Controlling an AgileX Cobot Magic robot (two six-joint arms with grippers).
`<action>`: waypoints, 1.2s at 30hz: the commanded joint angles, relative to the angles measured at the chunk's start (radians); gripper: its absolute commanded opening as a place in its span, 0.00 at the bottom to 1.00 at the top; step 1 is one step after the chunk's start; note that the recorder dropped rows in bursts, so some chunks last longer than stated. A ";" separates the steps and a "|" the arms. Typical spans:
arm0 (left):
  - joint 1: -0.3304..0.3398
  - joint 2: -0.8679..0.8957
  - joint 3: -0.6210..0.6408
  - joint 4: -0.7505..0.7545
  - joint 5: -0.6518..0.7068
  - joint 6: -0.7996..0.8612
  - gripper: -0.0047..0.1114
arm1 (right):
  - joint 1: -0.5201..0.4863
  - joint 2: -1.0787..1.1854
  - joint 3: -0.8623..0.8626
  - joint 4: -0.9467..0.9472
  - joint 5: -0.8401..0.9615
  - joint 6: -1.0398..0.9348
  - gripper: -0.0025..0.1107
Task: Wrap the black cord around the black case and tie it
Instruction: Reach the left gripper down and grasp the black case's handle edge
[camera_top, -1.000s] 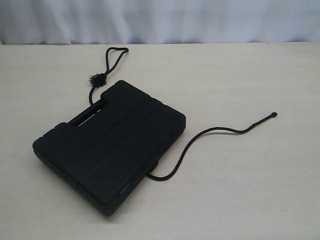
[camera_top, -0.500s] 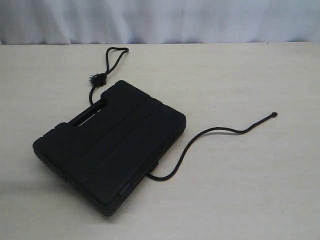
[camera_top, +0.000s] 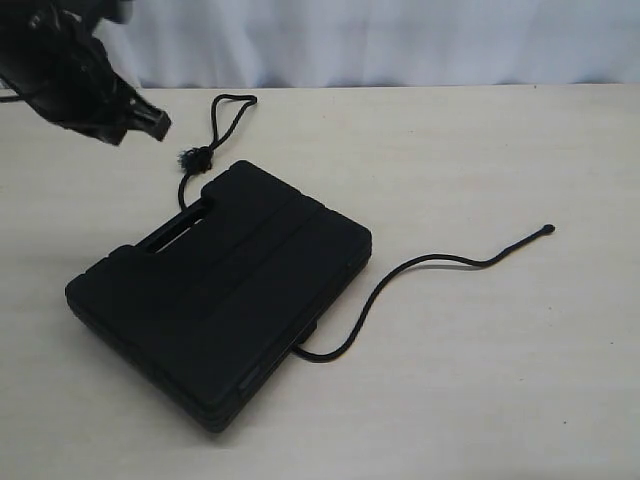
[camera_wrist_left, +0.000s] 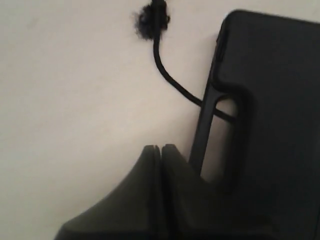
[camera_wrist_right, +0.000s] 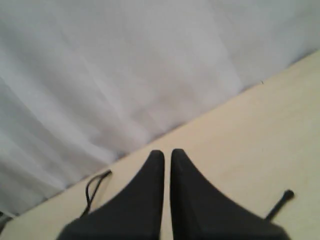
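1. Black case (camera_top: 225, 285) lies flat on the table (camera_top: 500, 400), left of centre, toward the near edge. Handle slot (camera_top: 175, 230) faces the far-left corner.
2. Black cord (camera_top: 420, 262) passes under the case. Loop (camera_top: 232, 100) and fuzzy knot (camera_top: 197, 157) lie near the far edge; the other end snakes toward the right edge, ending in a small knob (camera_top: 547, 229).
3. Left gripper (camera_top: 155, 122) hovers over the far-left corner, near the knot, fingers pressed together, holding nothing.
4. Right gripper (camera_wrist_right: 167, 155) is raised, fingers together, empty; not in the exterior view.
5. Step, prob.: approach. No wrap yet.
6. Next move likely needs the left fingers to part, drop onto the case's handle and grip it.
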 joint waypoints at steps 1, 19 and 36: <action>-0.007 0.094 -0.012 -0.016 -0.002 0.058 0.12 | 0.015 0.170 -0.115 -0.022 0.168 -0.035 0.06; -0.007 0.290 -0.012 -0.083 -0.120 0.065 0.46 | 0.386 0.538 -0.279 -0.022 0.259 -0.276 0.42; -0.007 0.362 -0.012 -0.137 -0.125 0.130 0.26 | 0.386 0.546 -0.279 -0.025 0.261 -0.295 0.47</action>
